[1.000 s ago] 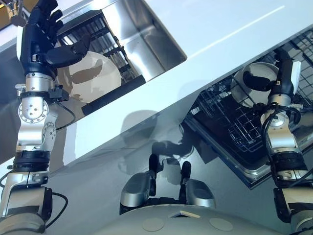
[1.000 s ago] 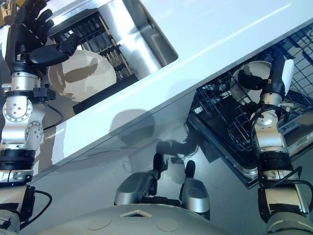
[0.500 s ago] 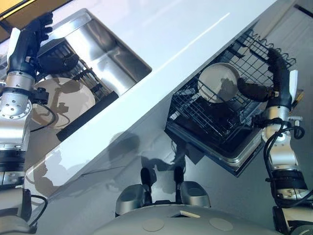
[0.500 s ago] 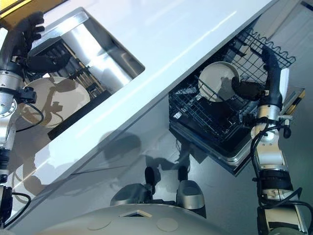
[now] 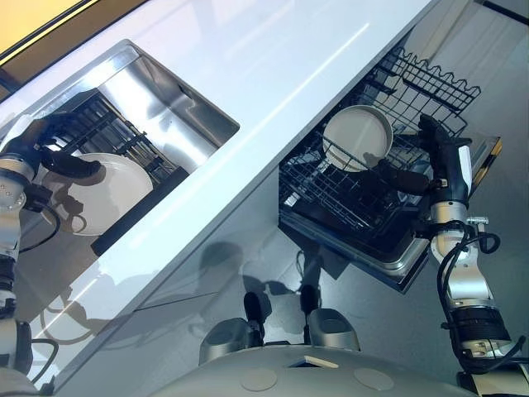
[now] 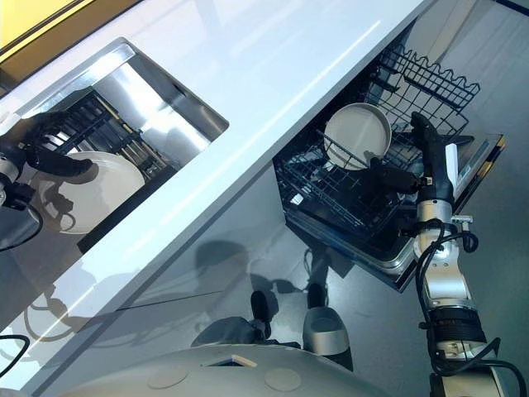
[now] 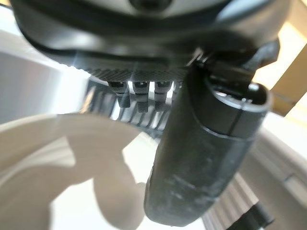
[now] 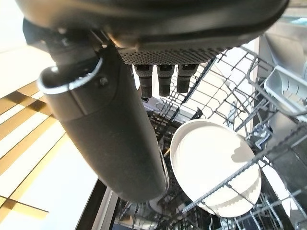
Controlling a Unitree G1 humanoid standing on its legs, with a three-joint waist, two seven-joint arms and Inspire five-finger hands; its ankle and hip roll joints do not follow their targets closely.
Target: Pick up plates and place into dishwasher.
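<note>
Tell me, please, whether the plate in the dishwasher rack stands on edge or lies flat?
Flat: the white plate lies face up in the dishwasher rack.

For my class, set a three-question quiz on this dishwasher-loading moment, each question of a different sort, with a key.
1. True or false: a plate already lies in the dishwasher rack.
2. Multiple choice: where is the other plate? A) on the floor B) by the sink, near the left hand C) in the right hand
3. Fill in: the rack is pulled out from under the ______.

Key: 1 true; 2 B; 3 counter.
</note>
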